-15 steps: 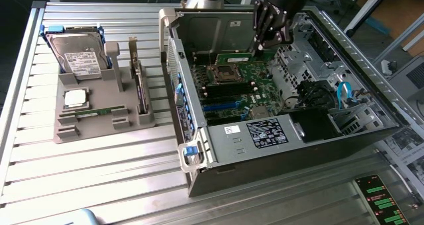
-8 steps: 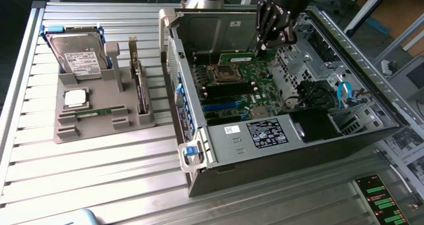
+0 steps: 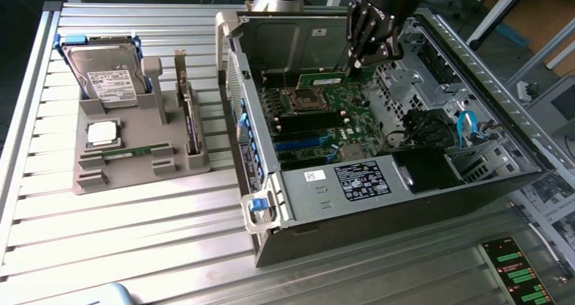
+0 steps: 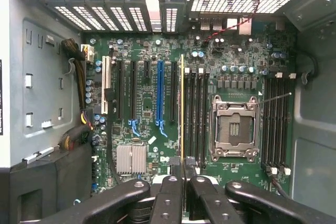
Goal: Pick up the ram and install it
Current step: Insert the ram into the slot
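Note:
My gripper (image 3: 356, 62) hangs inside the open computer case (image 3: 395, 184), above the motherboard (image 3: 328, 120). It is shut on the ram (image 3: 310, 69), a thin green stick held on edge and level over the board's far end. In the wrist view the ram (image 4: 182, 108) appears edge-on as a narrow yellow-green line running away from my black fingers (image 4: 170, 192). It lies along the black memory slots (image 4: 195, 114) beside the empty processor socket (image 4: 233, 127), close to their outer edge. I cannot tell whether it touches a slot.
A grey holder (image 3: 171, 158) on the slatted table at the exterior view's left carries a hard drive (image 3: 106, 73), a silver processor (image 3: 104, 133), another green stick (image 3: 134, 151) and an upright expansion card (image 3: 187, 106). Case walls, a drive cage (image 3: 422, 83) and cables (image 4: 79, 77) surround the board.

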Tool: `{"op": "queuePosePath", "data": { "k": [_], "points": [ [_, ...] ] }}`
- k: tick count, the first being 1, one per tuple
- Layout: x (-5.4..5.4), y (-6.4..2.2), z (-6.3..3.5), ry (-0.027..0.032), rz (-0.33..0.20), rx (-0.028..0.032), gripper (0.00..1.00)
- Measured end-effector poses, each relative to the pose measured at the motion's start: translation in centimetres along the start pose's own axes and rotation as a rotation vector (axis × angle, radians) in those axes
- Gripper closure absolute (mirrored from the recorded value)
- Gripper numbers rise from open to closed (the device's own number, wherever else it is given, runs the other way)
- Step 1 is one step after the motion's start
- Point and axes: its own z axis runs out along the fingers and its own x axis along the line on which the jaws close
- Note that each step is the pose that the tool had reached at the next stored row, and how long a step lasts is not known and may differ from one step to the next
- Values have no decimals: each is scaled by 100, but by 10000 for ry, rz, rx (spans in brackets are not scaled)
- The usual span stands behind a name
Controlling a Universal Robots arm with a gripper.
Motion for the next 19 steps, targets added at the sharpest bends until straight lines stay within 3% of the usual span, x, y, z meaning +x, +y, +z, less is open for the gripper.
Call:
{"op": "queuePosePath", "data": {
  "k": [12,19],
  "points": [
    [-4,-14,16,-2,0,1,88],
    [-4,-16,133,0,0,1,88]
  ]
}}
